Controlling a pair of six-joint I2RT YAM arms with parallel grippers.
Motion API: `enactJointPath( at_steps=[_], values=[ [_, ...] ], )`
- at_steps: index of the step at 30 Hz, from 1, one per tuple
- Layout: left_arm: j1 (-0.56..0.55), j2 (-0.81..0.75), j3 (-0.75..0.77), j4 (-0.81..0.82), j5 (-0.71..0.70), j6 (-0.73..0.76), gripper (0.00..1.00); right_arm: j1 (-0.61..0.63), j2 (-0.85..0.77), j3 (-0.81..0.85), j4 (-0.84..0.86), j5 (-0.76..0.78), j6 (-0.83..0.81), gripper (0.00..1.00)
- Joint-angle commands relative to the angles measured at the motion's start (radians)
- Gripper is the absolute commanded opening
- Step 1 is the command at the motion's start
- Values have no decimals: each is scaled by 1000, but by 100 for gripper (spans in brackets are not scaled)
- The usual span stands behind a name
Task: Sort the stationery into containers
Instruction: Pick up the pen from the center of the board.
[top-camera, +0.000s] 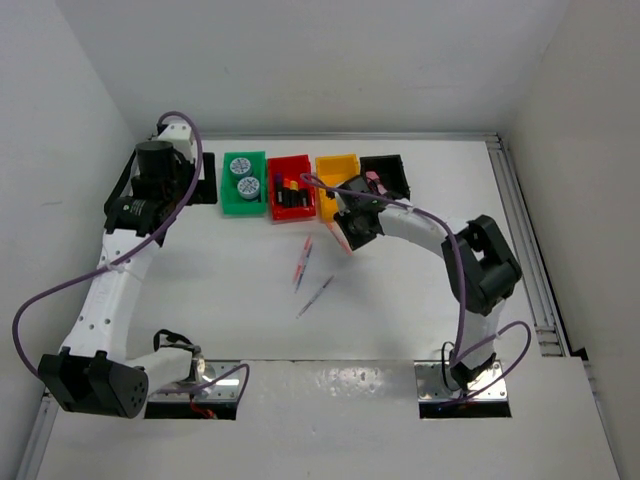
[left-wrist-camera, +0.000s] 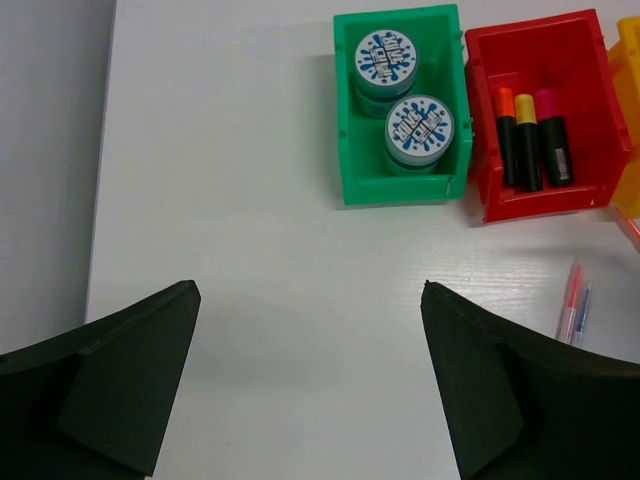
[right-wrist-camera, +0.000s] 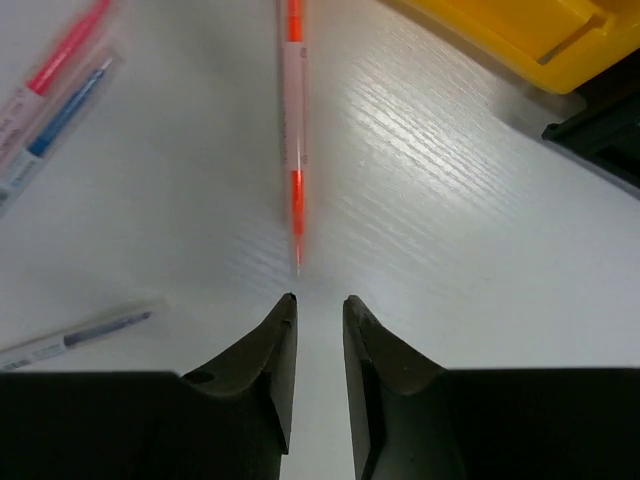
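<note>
The green bin (top-camera: 243, 205) holds two blue-white rolls (left-wrist-camera: 418, 125). The red bin (left-wrist-camera: 545, 200) holds four highlighters (left-wrist-camera: 527, 140) with purple, orange, yellow and pink caps. The yellow bin (top-camera: 337, 160) and the black bin (top-camera: 392, 162) stand to their right; a small pink block (top-camera: 372, 180) lies in the black one. My right gripper (right-wrist-camera: 320, 300) is narrowly open and empty, just behind the tip of a pink pen (right-wrist-camera: 293, 130) lying on the table. My left gripper (left-wrist-camera: 310, 290) is wide open and empty, left of the green bin.
Two pens (top-camera: 303, 260) lie together mid-table and a grey pen (top-camera: 315, 297) lies nearer me. They also show in the right wrist view, the pair (right-wrist-camera: 55, 85) at upper left. White walls enclose the table on three sides.
</note>
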Motion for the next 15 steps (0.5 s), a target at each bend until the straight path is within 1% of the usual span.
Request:
enactJointPath(
  at_steps=[1, 3, 5, 6, 7, 10, 15],
  values=[
    [20, -3, 29, -11, -11, 16, 100, -5, 11, 69, 60, 54, 23, 25],
    [21, -6, 15, -10, -8, 19, 99, -3, 46, 74, 92, 55, 24, 27],
    [24, -7, 2, -4, -8, 22, 99, -9, 86, 95, 99, 22, 37, 33],
    [26, -7, -2, -4, -9, 22, 99, -9, 99, 106, 97, 21, 43, 33],
    [26, -7, -5, -4, -8, 22, 100, -12, 114, 117, 95, 6, 47, 36],
    [26, -4, -21, 1, -2, 22, 99, -11, 158, 161, 92, -14, 58, 38],
    [27, 8, -32, -8, 4, 22, 99, -6, 220, 224, 85, -19, 66, 38]
  ],
)
